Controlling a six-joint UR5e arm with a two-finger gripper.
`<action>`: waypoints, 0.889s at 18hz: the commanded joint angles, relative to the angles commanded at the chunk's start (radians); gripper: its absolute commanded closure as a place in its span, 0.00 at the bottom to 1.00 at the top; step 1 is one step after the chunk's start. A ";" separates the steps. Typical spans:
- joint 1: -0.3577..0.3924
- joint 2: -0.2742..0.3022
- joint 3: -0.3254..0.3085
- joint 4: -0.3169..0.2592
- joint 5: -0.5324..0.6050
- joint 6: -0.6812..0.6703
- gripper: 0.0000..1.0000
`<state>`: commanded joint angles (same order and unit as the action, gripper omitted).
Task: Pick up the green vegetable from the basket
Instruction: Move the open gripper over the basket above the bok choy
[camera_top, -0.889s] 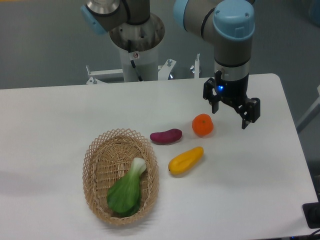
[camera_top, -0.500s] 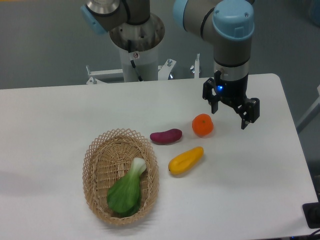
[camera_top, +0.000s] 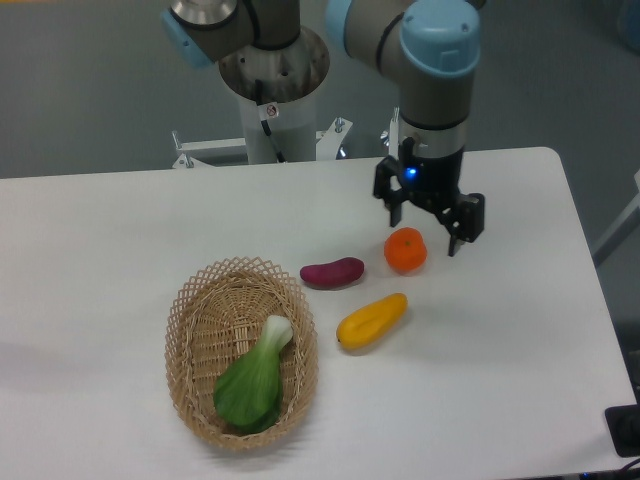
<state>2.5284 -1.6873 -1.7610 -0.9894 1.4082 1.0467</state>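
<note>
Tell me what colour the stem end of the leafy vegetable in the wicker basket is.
White, on the bright green leafy vegetable in the tan oval wicker basket; the fixed camera shows it clearly.

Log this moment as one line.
gripper: open, above orange | vegetable: in basket, untouched | phase: approach

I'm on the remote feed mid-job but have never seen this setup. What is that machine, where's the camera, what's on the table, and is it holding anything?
It is one robot arm with a two-finger gripper, filmed by a fixed camera looking down at a white table. The gripper is open, holds nothing and hangs above an orange fruit. Near it lie a purple vegetable and a yellow fruit. On the left sits the basket, with the green vegetable lying inside, untouched.
</note>
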 joint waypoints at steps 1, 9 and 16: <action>-0.026 -0.006 0.003 0.002 0.000 -0.055 0.00; -0.224 -0.144 0.003 0.081 0.005 -0.295 0.00; -0.286 -0.215 -0.015 0.110 0.008 -0.333 0.00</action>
<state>2.2427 -1.9020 -1.7763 -0.8791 1.4159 0.7134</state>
